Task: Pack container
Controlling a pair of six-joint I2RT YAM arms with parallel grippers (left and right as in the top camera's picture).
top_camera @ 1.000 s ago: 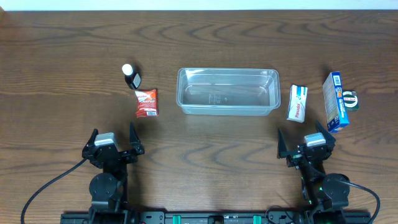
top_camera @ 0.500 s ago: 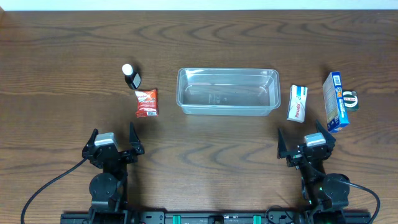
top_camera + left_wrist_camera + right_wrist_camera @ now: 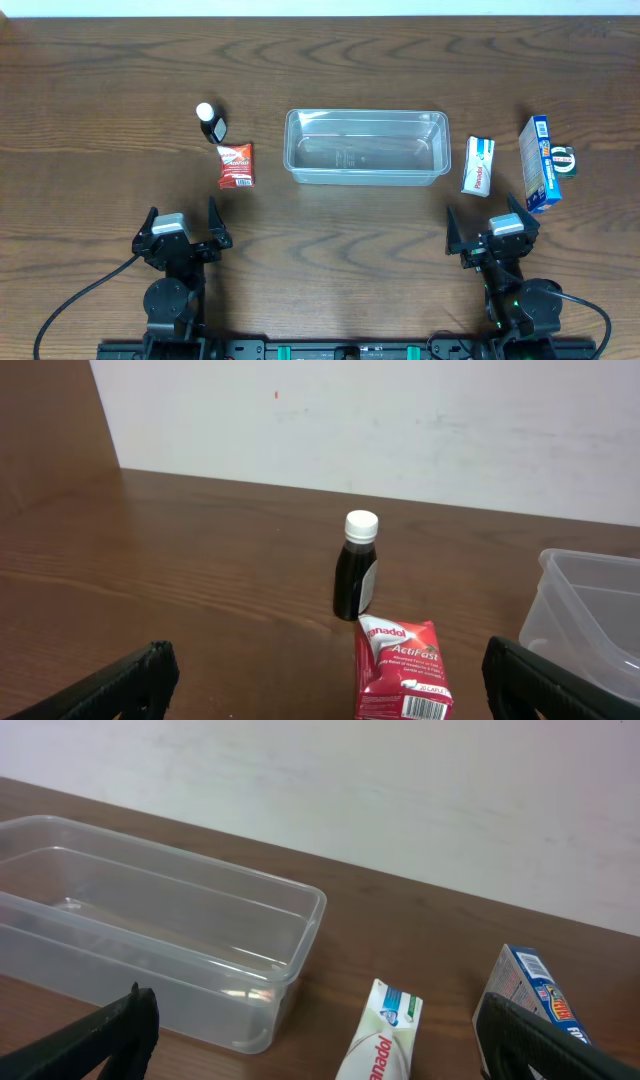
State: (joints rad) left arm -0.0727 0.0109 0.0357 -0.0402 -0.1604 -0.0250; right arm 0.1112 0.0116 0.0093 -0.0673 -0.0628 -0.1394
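Note:
The container [image 3: 366, 177], a clear rectangular tub, stands empty at the table's middle; its right end shows in the right wrist view [image 3: 300, 905] and a corner in the left wrist view [image 3: 585, 610]. Left of it lie a red packet [image 3: 236, 166] [image 3: 402, 668] and a dark bottle with a white cap [image 3: 211, 122] [image 3: 356, 570]. To its right lie a white Panadol box [image 3: 478, 165] [image 3: 382, 1035] and a blue box [image 3: 537, 163] [image 3: 530, 995]. My left gripper [image 3: 182, 213] [image 3: 335, 682] and right gripper [image 3: 483, 212] [image 3: 320, 1042] sit near the front edge, both open and holding nothing.
A small round green-and-black item [image 3: 564, 160] rests against the blue box's right side. A white wall runs behind the table's far edge. Bare brown wood lies between the grippers and the objects.

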